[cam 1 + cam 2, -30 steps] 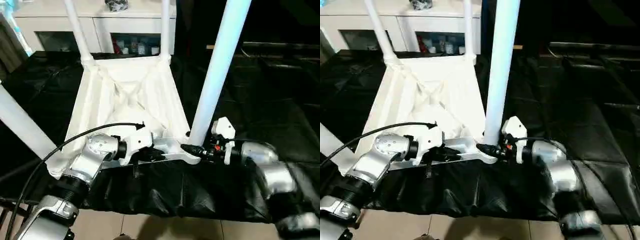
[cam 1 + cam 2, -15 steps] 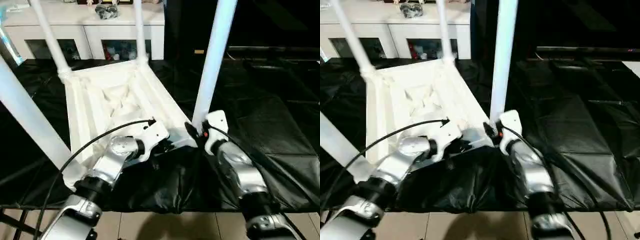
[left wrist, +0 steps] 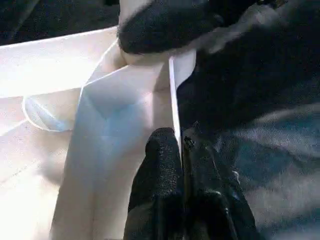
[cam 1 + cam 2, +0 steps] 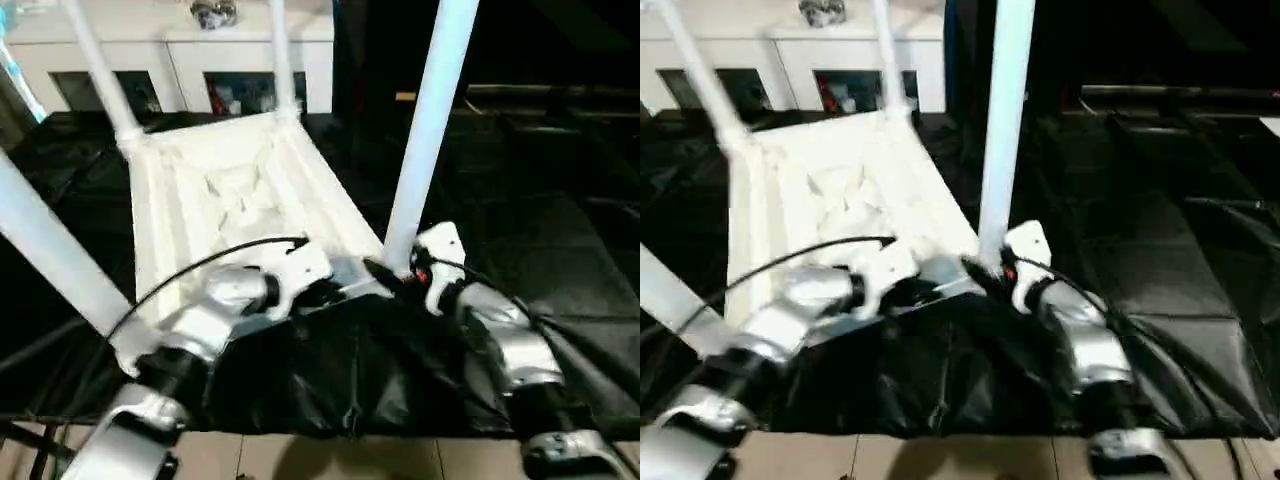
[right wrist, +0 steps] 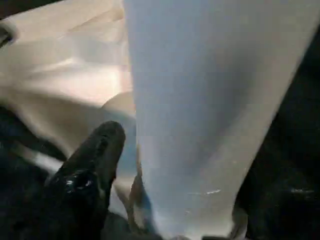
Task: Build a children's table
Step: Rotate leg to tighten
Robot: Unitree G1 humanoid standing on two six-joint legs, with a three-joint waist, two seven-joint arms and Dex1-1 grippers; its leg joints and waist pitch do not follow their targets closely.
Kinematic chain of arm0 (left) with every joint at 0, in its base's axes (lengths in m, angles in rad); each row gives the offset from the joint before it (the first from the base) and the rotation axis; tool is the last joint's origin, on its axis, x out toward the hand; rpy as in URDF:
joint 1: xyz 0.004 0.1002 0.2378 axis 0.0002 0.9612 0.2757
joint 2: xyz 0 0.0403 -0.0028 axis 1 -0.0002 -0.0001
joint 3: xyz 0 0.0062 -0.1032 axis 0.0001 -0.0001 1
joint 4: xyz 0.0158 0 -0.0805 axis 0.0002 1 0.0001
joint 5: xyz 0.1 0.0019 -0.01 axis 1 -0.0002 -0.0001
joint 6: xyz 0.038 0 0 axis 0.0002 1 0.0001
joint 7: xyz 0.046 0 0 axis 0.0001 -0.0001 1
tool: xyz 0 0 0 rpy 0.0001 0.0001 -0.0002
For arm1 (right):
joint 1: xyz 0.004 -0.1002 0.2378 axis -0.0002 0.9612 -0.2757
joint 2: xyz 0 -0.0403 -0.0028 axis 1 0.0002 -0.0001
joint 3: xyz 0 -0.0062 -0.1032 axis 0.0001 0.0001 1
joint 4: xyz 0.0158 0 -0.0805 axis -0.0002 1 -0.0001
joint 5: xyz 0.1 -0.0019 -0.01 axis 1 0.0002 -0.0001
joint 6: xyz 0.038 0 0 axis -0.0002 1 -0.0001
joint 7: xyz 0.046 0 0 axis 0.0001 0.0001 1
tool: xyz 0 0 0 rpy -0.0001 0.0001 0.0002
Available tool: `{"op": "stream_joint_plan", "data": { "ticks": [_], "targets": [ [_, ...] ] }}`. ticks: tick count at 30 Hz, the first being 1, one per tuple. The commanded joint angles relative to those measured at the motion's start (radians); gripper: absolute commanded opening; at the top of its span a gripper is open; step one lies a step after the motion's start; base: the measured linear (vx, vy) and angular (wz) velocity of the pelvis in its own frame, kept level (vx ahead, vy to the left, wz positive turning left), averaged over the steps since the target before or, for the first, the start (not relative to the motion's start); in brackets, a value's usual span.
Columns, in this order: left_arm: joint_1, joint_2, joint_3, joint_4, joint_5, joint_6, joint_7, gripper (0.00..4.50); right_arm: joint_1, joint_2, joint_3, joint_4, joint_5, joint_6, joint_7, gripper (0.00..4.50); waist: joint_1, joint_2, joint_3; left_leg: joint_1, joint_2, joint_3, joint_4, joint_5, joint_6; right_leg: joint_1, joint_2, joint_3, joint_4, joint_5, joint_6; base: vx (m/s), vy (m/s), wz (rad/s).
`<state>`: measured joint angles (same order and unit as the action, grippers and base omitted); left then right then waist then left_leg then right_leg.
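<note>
**Tight around the near corner, open off to the right**

The upturned children's table (image 4: 235,190) takes up the left half of the black-covered tabletop (image 4: 540,230), and its four legs stick up like posts. The near right leg (image 4: 425,130) stands right in front of the right tool (image 4: 383,277), one black finger (image 5: 95,160) just beside it. The left tool (image 3: 179,150) is pinched on the thin near rim, so no slack there. The near left leg (image 4: 55,255) blocks the left side. Between the legs, over the ribbed underside, there's room. A white cabinet (image 4: 190,60) walls off the back.
</note>
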<state>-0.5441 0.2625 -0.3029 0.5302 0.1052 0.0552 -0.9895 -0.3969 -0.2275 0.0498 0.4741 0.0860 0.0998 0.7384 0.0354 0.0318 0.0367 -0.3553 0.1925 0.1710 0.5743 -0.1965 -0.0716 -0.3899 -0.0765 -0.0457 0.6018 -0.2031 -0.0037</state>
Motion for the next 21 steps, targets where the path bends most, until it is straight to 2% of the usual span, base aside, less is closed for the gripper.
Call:
{"op": "stream_joint_plan", "data": {
  "ticks": [1, 3, 5, 6, 7, 10, 12, 13, 15, 18, 21],
  "targets": [
    [0.001, 0.005, -0.015, -0.028, -0.01, -0.033, -0.056, 0.0, 0.007, -0.009, 0.042, 0.002, 0.02, 0.011, 0.099, 3.47, 0.002, -0.003, -0.056, -0.001, 0.03, -0.003, -0.056, -0.141, 0.079, 0.051, -0.055, 0.036, -0.062, -0.031, -0.263, 0.0, 0.0, 0.0],
    [0.001, 0.022, -0.01, -0.024, -0.018, -0.041, -0.086, 0.0, 0.013, -0.041, 0.055, -0.022, 0.042, 0.015, 0.187, 3.47, 0.008, -0.001, -0.058, -0.002, 0.032, -0.003, -0.053, -0.113, 0.098, 0.051, -0.053, 0.035, -0.053, 0.046, -0.285, 0.0, 0.0, 0.0],
    [0.0, 0.044, -0.011, -0.01, -0.03, -0.057, -0.124, 0.0, 0.013, -0.077, 0.073, -0.037, 0.059, 0.023, 0.278, 3.47, 0.012, -0.005, -0.058, -0.003, 0.034, -0.001, -0.05, -0.104, 0.109, 0.052, -0.052, 0.033, -0.05, 0.07, -0.292, 0.0, 0.0, 0.0],
    [-0.001, 0.049, -0.014, -0.006, -0.037, -0.061, -0.136, 0.0, 0.012, -0.086, 0.078, -0.039, 0.064, 0.02, 0.3, 3.47, 0.016, -0.003, -0.06, -0.004, 0.035, 0.0, -0.047, -0.092, 0.116, 0.05, -0.053, 0.033, -0.046, 0.086, -0.297, 0.0, 0.0, 0.0],
    [-0.003, 0.058, -0.016, 0.004, -0.048, -0.071, -0.153, 0.0, 0.01, -0.102, 0.091, -0.04, 0.068, 0.01, 0.345, 3.32, 0.02, -0.004, -0.061, -0.005, 0.034, 0.001, -0.045, -0.087, 0.119, 0.051, -0.054, 0.032, -0.045, 0.095, -0.3, 0.0, 0.0, 0.0],
    [-0.005, 0.063, -0.014, 0.009, -0.06, -0.073, -0.171, 0.0, 0.007, -0.112, 0.102, -0.04, 0.074, 0.013, 0.38, 3.14, 0.026, -0.004, -0.058, -0.005, 0.035, 0.003, -0.045, -0.113, 0.115, 0.047, -0.055, 0.032, -0.047, 0.058, -0.299, 0.0, 0.0, 0.0],
    [-0.006, 0.068, -0.012, 0.011, -0.066, -0.075, -0.187, 0.0, 0.002, -0.12, 0.111, -0.038, 0.081, 0.022, 0.419, 3.09, 0.028, -0.006, -0.055, -0.004, 0.036, 0.002, -0.048, -0.139, 0.101, 0.046, -0.055, 0.033, -0.051, 0.005, -0.292, 0.0, 0.0, 0.0],
    [-0.009, 0.075, -0.016, 0.015, -0.066, -0.079, -0.206, 0.0, -0.001, -0.126, 0.119, -0.038, 0.082, 0.025, 0.441, 2.81, 0.028, -0.009, -0.054, -0.005, 0.036, 0.001, -0.05, -0.153, 0.089, 0.045, -0.056, 0.034, -0.053, -0.032, -0.282, 0.0, 0.0, 0.0],
    [-0.011, 0.079, -0.017, 0.021, -0.066, -0.085, -0.214, 0.0, -0.003, -0.128, 0.123, -0.038, 0.083, 0.024, 0.449, 2.7, 0.028, -0.008, -0.053, -0.005, 0.036, 0.001, -0.05, -0.155, 0.082, 0.045, -0.057, 0.034, -0.055, -0.056, -0.274, 0.0, 0.0, 0.0],
    [-0.014, 0.086, -0.018, 0.032, -0.067, -0.095, -0.23, 0.0, -0.005, -0.129, 0.126, -0.04, 0.087, 0.025, 0.466, 2.53, 0.028, -0.01, -0.054, -0.005, 0.035, 0.001, -0.051, -0.15, 0.076, 0.045, -0.056, 0.035, -0.054, -0.06, -0.269, 0.0, 0.0, 0.0],
    [-0.015, 0.093, -0.02, 0.037, -0.068, -0.1, -0.243, 0.0, -0.002, -0.131, 0.13, -0.047, 0.095, 0.032, 0.484, 2.24, 0.03, -0.008, -0.056, -0.004, 0.036, 0.0, -0.049, -0.127, 0.082, 0.044, -0.056, 0.034, -0.051, -0.027, -0.273, 0.0, 0.0, 0.0]
  ]
}}
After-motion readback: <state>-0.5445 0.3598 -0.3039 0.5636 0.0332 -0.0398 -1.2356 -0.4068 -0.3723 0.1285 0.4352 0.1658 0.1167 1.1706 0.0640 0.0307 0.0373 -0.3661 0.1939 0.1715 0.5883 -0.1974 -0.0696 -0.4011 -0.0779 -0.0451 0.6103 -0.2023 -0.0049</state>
